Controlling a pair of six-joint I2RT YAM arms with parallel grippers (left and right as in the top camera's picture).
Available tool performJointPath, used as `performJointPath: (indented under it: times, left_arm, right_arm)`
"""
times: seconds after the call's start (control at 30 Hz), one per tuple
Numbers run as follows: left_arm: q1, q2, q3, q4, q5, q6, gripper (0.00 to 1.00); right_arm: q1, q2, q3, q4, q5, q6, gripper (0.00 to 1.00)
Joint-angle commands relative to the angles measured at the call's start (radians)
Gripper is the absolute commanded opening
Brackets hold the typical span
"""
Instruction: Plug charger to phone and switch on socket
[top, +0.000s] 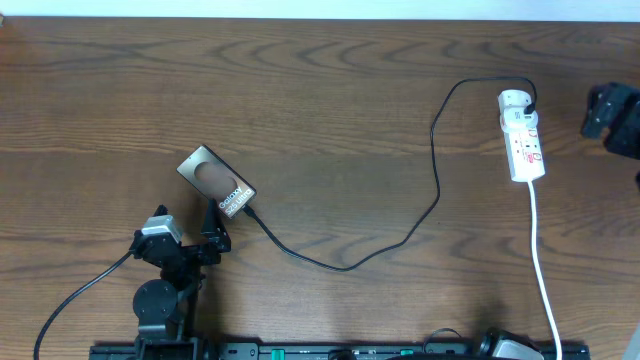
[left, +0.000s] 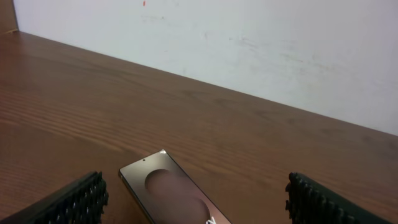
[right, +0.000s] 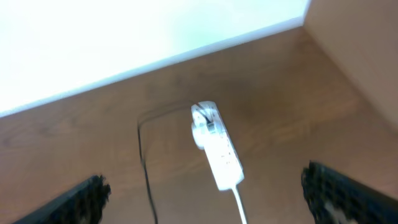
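Ridged black fingers (left: 74, 202) of the left gripper (top: 212, 243) fill the lower corners of the left wrist view, spread wide with nothing between them but the phone (left: 174, 196) lying flat on the brown table (left: 74, 106) just ahead. From overhead, the phone (top: 216, 181) sits left of centre, angled, with its lettered end toward the left gripper. The charger (top: 435, 195) runs from that end in a long loose curve across the table (top: 320, 90) to the socket (top: 523, 135) at the far right; its tip appears to meet the phone's edge, though whether it is seated is too small to tell. The socket (right: 214, 146) lies flat with a round white plug at its top and a white cord (top: 545, 270) trailing toward the near edge. The right gripper (top: 612, 118) hangs just right of the socket, apart from it, its fingers (right: 339, 193) set wide and empty
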Motion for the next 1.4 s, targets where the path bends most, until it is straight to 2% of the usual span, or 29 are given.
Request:
performJointPath:
  times: [0.0, 0.3, 0.57, 0.77, 0.93, 1.17, 1.37]
  left_arm:
    - [0.003, -0.006, -0.009, -0.045, 0.017, 0.017, 0.91]
    - [0.003, -0.006, -0.009, -0.045, 0.017, 0.017, 0.91]
    - [0.003, -0.006, -0.009, -0.045, 0.017, 0.017, 0.91]
    - [0.003, -0.006, -0.009, -0.045, 0.017, 0.017, 0.91]
    - [0.003, -0.006, -0.009, -0.045, 0.017, 0.017, 0.91]
    - [0.003, -0.006, -0.009, -0.045, 0.017, 0.018, 0.91]
    - [0.003, -0.006, -0.009, -0.045, 0.017, 0.018, 0.91]
  right_arm:
    - [0.048, -0.114, -0.119, 0.121, -0.045, -0.047, 0.99]
    - [0.177, -0.489, -0.738, 0.821, -0.079, -0.172, 0.99]
    - [0.241, -0.721, -1.256, 1.432, -0.082, -0.188, 0.99]
    - [0.252, -0.835, -1.547, 1.728, -0.080, -0.224, 0.99]
    - [0.253, -0.941, -1.707, 1.743, -0.050, -0.240, 0.99]
    - [0.254, -1.071, -1.702, 1.391, -0.021, -0.240, 0.99]
    - [0.254, -1.178, -1.702, 1.021, 0.008, -0.240, 0.99]
